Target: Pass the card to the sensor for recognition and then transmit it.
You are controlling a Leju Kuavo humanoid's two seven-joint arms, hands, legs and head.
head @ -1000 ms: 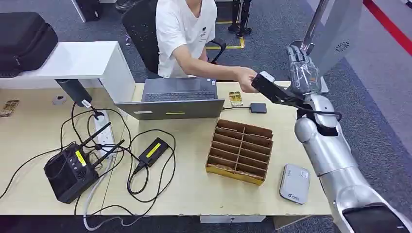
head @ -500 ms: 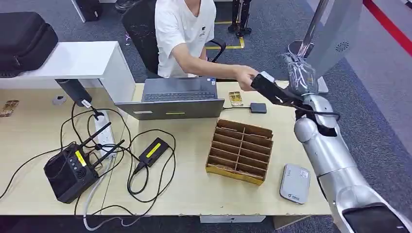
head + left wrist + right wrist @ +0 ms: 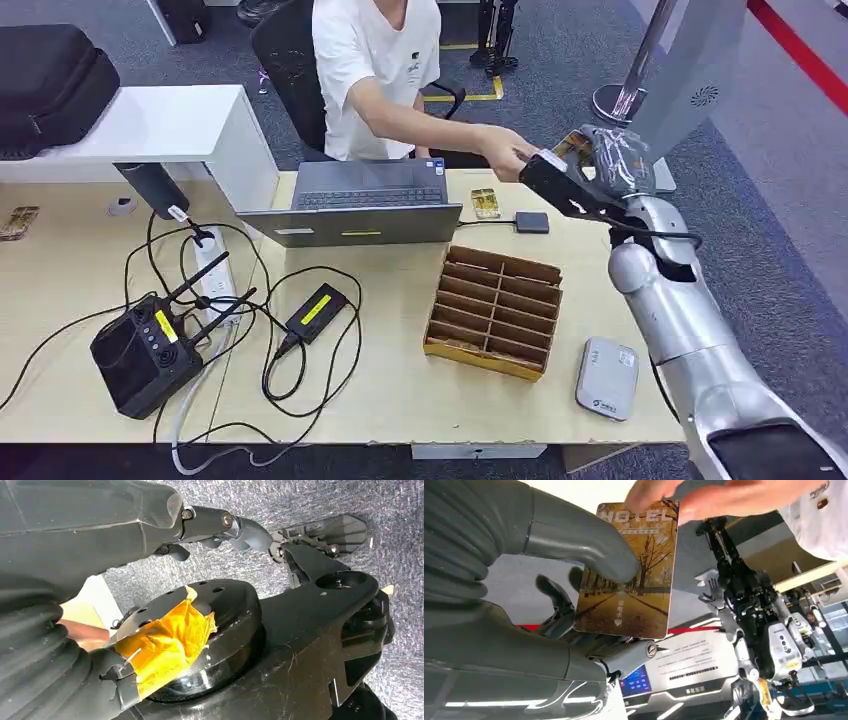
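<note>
golden-brown card with autumn trees; person's white shirt.

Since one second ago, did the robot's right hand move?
Yes. In the head view the right hand, holding the card, closed its fingers but otherwise barely moved.

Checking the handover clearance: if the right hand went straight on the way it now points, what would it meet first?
Most likely the person's outstretched hand, already at the golden hotel card that the right hand holds; depth is hard to judge.
</note>
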